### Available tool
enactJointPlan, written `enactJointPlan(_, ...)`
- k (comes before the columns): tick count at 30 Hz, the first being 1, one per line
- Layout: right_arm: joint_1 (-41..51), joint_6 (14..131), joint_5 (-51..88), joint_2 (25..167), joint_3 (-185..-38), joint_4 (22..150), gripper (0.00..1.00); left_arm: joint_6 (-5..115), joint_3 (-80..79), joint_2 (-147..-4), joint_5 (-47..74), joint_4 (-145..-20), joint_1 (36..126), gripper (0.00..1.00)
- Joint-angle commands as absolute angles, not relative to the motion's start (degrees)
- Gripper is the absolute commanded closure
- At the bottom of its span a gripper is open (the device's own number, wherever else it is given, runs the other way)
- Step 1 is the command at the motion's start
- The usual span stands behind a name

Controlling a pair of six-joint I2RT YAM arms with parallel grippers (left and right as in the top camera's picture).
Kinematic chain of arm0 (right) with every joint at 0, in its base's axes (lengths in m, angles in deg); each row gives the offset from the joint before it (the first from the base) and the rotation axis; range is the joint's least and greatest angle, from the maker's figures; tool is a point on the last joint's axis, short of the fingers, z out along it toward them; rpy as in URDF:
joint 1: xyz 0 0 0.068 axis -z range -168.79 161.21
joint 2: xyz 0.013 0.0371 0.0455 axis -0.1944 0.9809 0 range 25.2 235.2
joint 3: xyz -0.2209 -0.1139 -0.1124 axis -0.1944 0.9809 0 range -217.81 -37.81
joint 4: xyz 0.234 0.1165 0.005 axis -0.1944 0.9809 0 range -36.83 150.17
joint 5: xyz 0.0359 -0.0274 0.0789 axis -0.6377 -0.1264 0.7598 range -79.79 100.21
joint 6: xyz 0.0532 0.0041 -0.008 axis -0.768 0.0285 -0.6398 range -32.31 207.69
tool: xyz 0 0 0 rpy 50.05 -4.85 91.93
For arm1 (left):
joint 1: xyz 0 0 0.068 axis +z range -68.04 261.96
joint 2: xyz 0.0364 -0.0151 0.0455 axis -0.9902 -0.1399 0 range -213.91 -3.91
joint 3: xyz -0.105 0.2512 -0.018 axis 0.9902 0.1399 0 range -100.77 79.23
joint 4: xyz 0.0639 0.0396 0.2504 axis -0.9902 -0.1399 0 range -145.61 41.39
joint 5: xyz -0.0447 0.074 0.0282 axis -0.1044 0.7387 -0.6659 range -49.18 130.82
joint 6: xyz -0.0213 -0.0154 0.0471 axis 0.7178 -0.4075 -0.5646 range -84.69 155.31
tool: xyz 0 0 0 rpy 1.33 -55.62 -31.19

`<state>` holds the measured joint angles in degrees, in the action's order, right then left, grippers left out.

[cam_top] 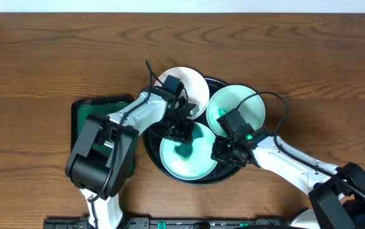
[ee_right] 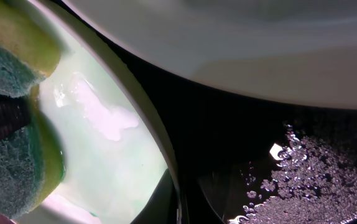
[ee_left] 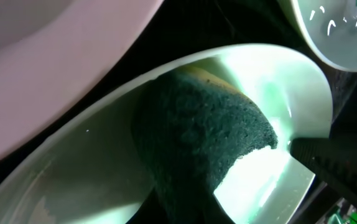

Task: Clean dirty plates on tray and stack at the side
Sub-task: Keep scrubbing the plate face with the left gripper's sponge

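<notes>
Left of the tray (cam_top: 149, 152), the left arm (cam_top: 130, 116) is showing smooth white shells between bulky, rounded black joint housings, the largest sitting off the tray's lower left. A thin black cable (cam_top: 149, 70) is looping from its wrist above the tray's upper left rim. Over the tray, the left gripper (cam_top: 179, 127) is appearing as a cluster of angular black blocks. Right of the tray, the right arm (cam_top: 287, 160) is running as a slim white tube between black joints. A green light (cam_top: 249, 135) is glowing on its black wrist block, and a second black cable (cam_top: 283, 107) is arching beside it. At the tray's lower right rim, the right gripper (cam_top: 226, 152) is looking black and boxy.
</notes>
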<state>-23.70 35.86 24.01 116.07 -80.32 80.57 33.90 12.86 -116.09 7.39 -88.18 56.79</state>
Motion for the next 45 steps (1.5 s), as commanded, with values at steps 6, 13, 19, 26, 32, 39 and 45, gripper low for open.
enactJointPlan(6,-23.22,36.36,17.96,117.57,-78.04,82.73,0.99,44.02,8.47,-119.94,36.22,-84.38,56.29,0.93)
enactJointPlan(13,-23.22,36.38,17.91,117.57,-78.04,82.80,0.99,50.38,5.74,-119.94,52.02,-91.15,56.29,0.93)
enactJointPlan(19,-23.22,36.36,17.63,117.57,-78.04,82.71,0.99,54.32,5.76,-119.94,56.07,-100.42,56.29,0.93)
enactJointPlan(26,-23.22,36.38,17.35,117.57,-78.04,82.73,0.99,49.38,5.76,-119.94,49.14,-106.28,55.72,0.93)
enactJointPlan(32,-23.22,36.55,17.35,117.57,-78.04,82.73,0.99,37.68,5.76,-119.94,33.86,-104.20,52.57,0.93)
enactJointPlan(39,-23.20,36.58,17.32,117.57,-78.04,82.73,0.99,35.76,5.76,-119.94,23.65,-98.21,47.02,0.93)
enactJointPlan(45,-23.16,36.82,17.32,117.57,-78.04,82.75,0.99,35.80,5.76,-119.94,15.63,-93.60,44.11,0.93)
